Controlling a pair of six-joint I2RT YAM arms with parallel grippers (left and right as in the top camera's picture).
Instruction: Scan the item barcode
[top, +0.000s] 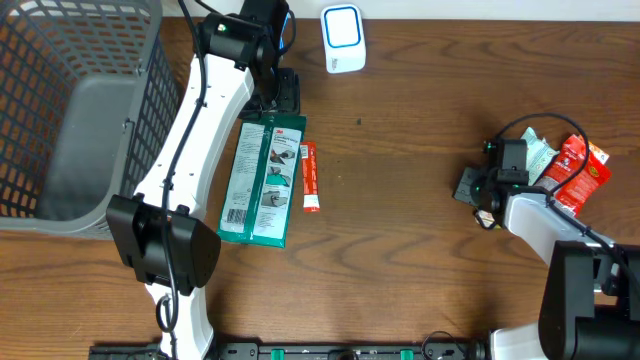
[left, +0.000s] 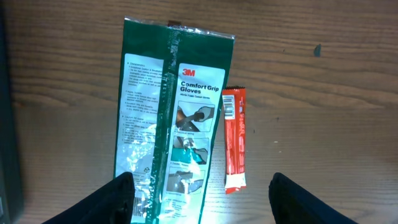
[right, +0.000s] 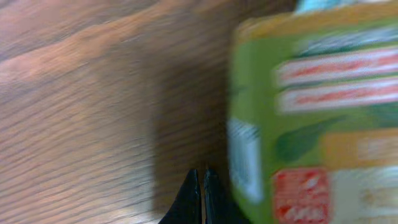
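Observation:
A green 3M Comfort Grip Gloves package (top: 262, 180) lies flat on the wooden table, with a barcode near its lower left corner. A thin red sachet (top: 311, 177) lies along its right side. My left gripper (top: 277, 100) hovers over the package's far end. In the left wrist view it (left: 202, 205) is open and holds nothing, with the package (left: 168, 118) and the sachet (left: 234, 137) on the table below and beyond its fingers. The white and blue scanner (top: 342, 38) stands at the back. My right gripper (right: 202, 193) is shut and empty beside a blurred green packet (right: 311, 112).
A grey mesh basket (top: 60, 110) fills the left end of the table. Red packets (top: 580, 170) and a pale packet (top: 540, 155) lie at the right edge by my right arm (top: 525, 215). Bare wood lies between the sachet and the right arm.

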